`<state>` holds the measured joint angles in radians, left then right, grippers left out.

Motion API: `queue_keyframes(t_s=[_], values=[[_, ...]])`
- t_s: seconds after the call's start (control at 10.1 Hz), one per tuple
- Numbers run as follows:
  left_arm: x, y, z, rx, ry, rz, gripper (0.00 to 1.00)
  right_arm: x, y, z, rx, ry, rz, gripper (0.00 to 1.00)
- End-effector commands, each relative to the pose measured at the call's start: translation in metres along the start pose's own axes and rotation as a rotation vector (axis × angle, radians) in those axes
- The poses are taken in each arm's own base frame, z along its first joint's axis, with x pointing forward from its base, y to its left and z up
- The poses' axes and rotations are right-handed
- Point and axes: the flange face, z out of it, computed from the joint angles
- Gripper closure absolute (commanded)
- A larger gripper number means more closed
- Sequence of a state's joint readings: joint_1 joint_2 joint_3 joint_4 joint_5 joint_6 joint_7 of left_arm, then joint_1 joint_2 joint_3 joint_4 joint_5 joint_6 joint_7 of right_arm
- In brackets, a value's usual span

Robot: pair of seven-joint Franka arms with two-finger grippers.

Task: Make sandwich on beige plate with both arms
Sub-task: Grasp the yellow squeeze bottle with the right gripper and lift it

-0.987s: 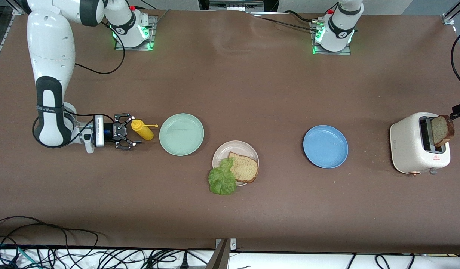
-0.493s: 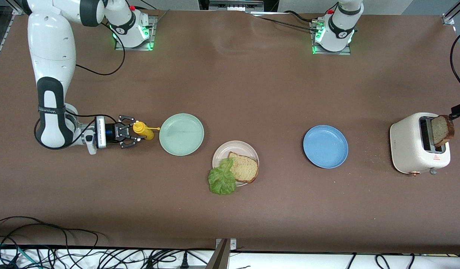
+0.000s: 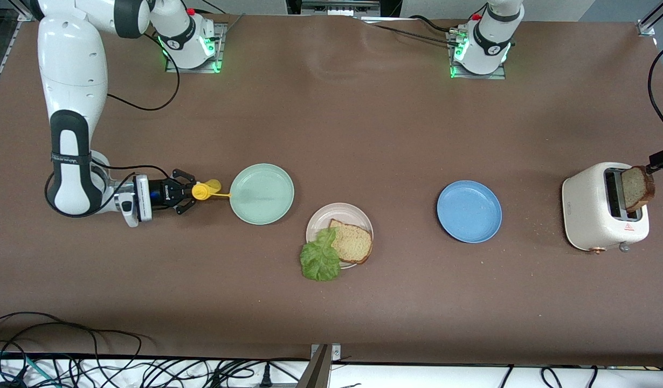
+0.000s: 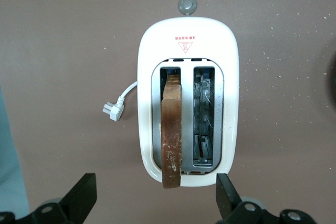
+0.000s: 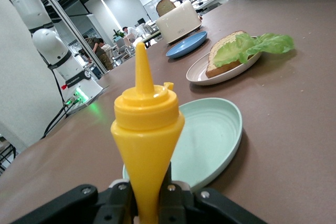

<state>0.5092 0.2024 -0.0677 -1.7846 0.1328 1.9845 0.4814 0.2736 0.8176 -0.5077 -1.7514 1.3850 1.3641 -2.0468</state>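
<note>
Yellow plastic stands out at the left of the front view: the right gripper (image 3: 187, 193) is clamped on a mustard bottle (image 3: 204, 190), its nozzle tip at the rim of the mint-green plate (image 3: 262, 194). Lower centre, the beige plate (image 3: 331, 213) holds a bread slice (image 3: 353, 241) with a lettuce leaf (image 3: 319, 257) spilling over its rim. The blue plate (image 3: 469, 211) sits right of centre. At the right edge, the left gripper (image 4: 156, 198) hovers with fingers spread over the toaster (image 4: 187, 95), where a second slice (image 4: 171, 129) stands in a slot.
</note>
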Motion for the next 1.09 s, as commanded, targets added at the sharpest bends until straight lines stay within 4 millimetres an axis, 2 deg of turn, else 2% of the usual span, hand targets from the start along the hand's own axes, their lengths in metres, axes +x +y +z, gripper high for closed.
queue_keyframes(t_s=[0.0, 0.1, 0.3, 0.39, 0.49, 0.59, 0.69, 0.79, 0.99], values=[[0.003, 0.002, -0.004, -0.018, 0.021, 0.001, 0.00, 0.053, -0.010, -0.016, 0.013, -0.065, 0.061, 1.00], [0.003, 0.002, -0.003, -0.019, 0.020, 0.001, 0.00, 0.072, -0.016, -0.021, 0.003, -0.092, 0.106, 1.00], [0.005, 0.005, -0.004, -0.019, 0.021, 0.007, 0.00, 0.130, -0.021, -0.021, -0.027, -0.214, 0.214, 1.00], [0.005, 0.005, -0.004, -0.019, 0.021, 0.007, 0.00, 0.167, -0.021, -0.016, -0.060, -0.315, 0.260, 1.00], [0.005, 0.005, -0.004, -0.019, 0.021, 0.007, 0.00, 0.194, -0.023, -0.007, -0.112, -0.426, 0.300, 1.00], [0.005, 0.005, -0.004, -0.019, 0.021, 0.007, 0.00, 0.209, -0.025, 0.002, -0.137, -0.486, 0.317, 1.00], [0.005, 0.005, -0.003, -0.022, 0.021, 0.007, 0.00, 0.224, -0.026, 0.016, -0.193, -0.558, 0.342, 1.00], [0.006, 0.005, 0.002, -0.026, 0.014, 0.008, 0.00, 0.243, -0.031, 0.040, -0.253, -0.654, 0.376, 1.00], [0.011, 0.016, 0.020, -0.047, -0.019, 0.028, 0.00, 0.284, -0.042, 0.083, -0.381, -0.764, 0.411, 1.00]])
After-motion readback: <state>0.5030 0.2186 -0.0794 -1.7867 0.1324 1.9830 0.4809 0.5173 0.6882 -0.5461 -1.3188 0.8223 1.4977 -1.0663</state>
